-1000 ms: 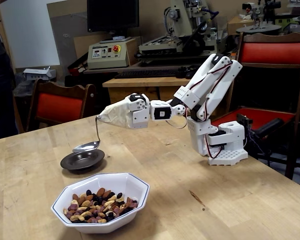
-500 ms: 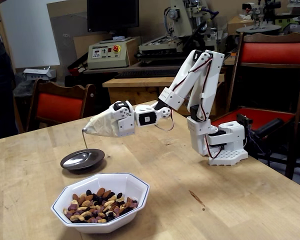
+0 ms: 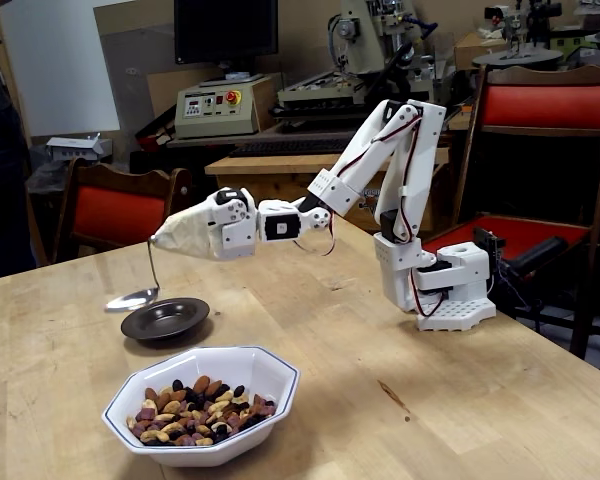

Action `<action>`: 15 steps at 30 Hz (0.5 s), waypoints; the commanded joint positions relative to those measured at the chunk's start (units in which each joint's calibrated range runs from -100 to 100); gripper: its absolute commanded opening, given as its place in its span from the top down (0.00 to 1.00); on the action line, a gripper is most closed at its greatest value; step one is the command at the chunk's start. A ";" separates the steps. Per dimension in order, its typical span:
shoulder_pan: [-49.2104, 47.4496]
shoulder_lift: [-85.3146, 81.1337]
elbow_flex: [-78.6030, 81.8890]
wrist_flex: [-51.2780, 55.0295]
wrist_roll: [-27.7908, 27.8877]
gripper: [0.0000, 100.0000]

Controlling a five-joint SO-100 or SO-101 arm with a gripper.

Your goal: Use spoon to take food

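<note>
Since half a second ago my arm has reached further to the left of the fixed view, and the spoon (image 3: 133, 296) has come off the middle of the dark saucer (image 3: 165, 320) to hang over its left rim, its oval bowl empty and pointing left. The gripper (image 3: 163, 240) is wrapped in a pale cloth-like cover, so I cannot tell how its jaws stand; the thin handle runs up into the tip of that cover, so I judge it is held there. The food (image 3: 198, 410), a heap of nuts and dried fruit, sits untouched in the white bowl (image 3: 270, 375) at the front of the table (image 3: 460, 400), nearer the camera than the saucer and apart from the spoon. I read this as the carry step: spoon lifted, scooping not yet begun. Next I need to bring the wrist toward the camera and a little right, tip the spoon's bowl downward, and lower it into the heap without knocking the white rim or dragging the saucer along.
</note>
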 commanded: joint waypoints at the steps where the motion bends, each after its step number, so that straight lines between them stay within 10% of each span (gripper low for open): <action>1: 0.11 2.76 -4.28 -1.45 -0.24 0.96; 15: 0.03 4.05 -3.84 -1.45 -0.24 0.96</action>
